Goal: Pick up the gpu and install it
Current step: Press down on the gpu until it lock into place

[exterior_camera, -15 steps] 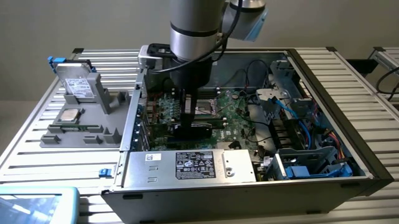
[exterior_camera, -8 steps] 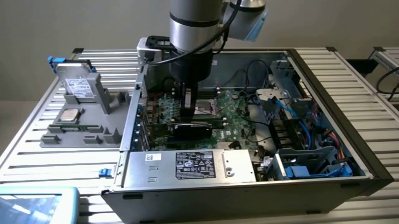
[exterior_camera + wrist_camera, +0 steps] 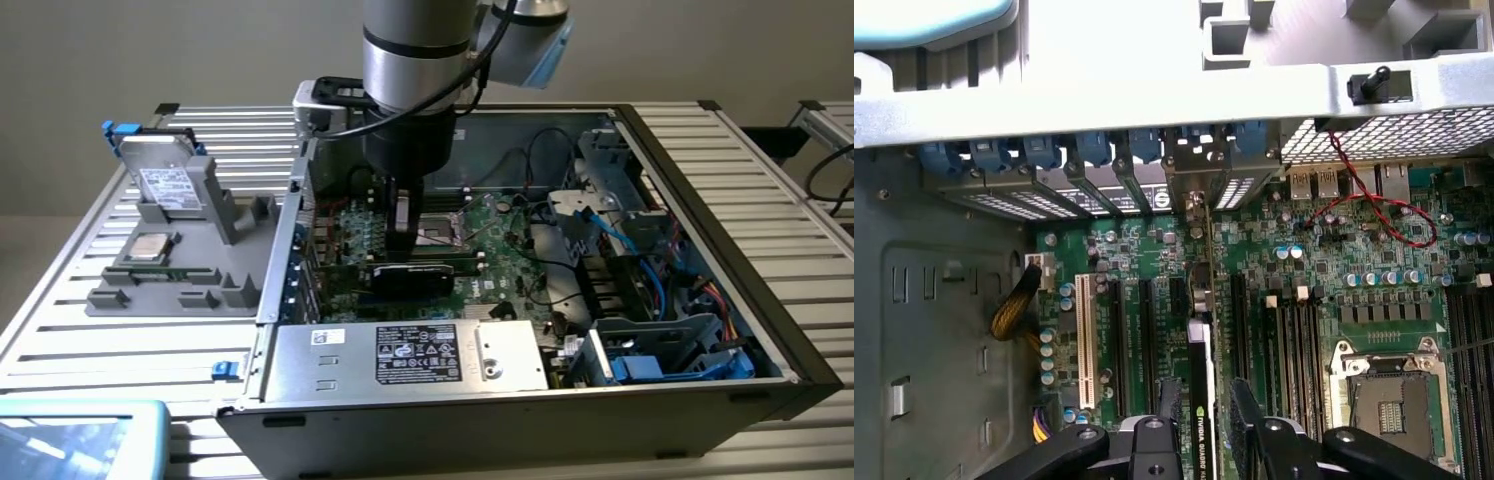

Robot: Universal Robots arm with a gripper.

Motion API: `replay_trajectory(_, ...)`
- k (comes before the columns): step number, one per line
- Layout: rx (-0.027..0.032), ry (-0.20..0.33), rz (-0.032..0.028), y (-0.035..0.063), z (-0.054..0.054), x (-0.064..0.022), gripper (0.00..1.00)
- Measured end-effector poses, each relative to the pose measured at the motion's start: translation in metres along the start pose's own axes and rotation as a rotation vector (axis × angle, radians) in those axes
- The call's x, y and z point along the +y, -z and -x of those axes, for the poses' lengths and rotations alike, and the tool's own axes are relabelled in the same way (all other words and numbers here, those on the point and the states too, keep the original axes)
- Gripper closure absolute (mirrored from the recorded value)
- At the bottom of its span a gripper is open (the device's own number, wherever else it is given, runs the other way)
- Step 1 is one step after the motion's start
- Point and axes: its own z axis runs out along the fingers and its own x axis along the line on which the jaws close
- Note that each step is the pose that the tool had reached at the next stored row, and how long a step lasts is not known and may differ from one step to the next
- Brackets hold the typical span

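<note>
open desktop pc case [image 3: 694, 190] lay on its side on the slatted worktop [image 3: 94, 330], side panel off. inside it: green motherboard [image 3: 467, 250] with an empty cpu socket [image 3: 438, 236], a silver power supply [image 3: 407, 358] with a black label along the near edge, blue drive bays [image 3: 667, 355] and loose black and blue cables [image 3: 587, 225] toward the exterior view's right.

robot arm [image 3: 414, 70] reached straight down into the case. the tool [image 3: 1199, 425] was part open around the gpu [image 3: 1200, 400], black fingers [image 3: 1169, 410] on either side of the card. the gpu stood on edge over the motherboard's expansion slots, in line with a black slot [image 3: 1236, 310] area between the white pci slot [image 3: 1083, 340] and the ram slots [image 3: 1294, 340]. cannot tell if it was fully seated. in the exterior view the gpu [image 3: 414, 272] showed as a dark block just below the arm, near the power supply.

rear of the case held blue slot clips [image 3: 1094, 148] and vented bracket covers [image 3: 1044, 200]. red wire [image 3: 1374, 215] looped over the board near the capacitors.

outside the case, on the exterior view's left, a grey parts holder [image 3: 187, 270] carried a hard drive [image 3: 167, 185] standing upright with white label, and a cpu chip [image 3: 150, 246] lying flat in a recess. blue clip [image 3: 120, 130] sat beside the drive. a light blue-framed tablet [image 3: 80, 440] sat at the near corner.
</note>
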Motion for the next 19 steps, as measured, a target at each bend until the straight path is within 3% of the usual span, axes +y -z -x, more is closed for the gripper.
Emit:
replay_trajectory(3, 0.0000, 0.000, 0.0000, 0.0000, 0.000, 0.0000, 0.68)
replay_trajectory(6, 0.0000, 0.000, 0.0000, 0.0000, 0.000, 0.0000, 0.87)
replay_trajectory(9, 0.0002, 0.000, -0.0004, -0.0002, 0.000, 0.0005, 0.88)
replay_trajectory(12, -0.0002, 0.000, -0.0136, -0.0033, 0.000, 0.0081, 0.88)
replay_trajectory(16, 0.0003, -0.001, -0.0399, -0.0064, 0.001, 0.0145, 0.88)
replay_trajectory(19, 0.0005, -0.001, -0.0476, -0.0099, 0.004, 0.0191, 0.88)
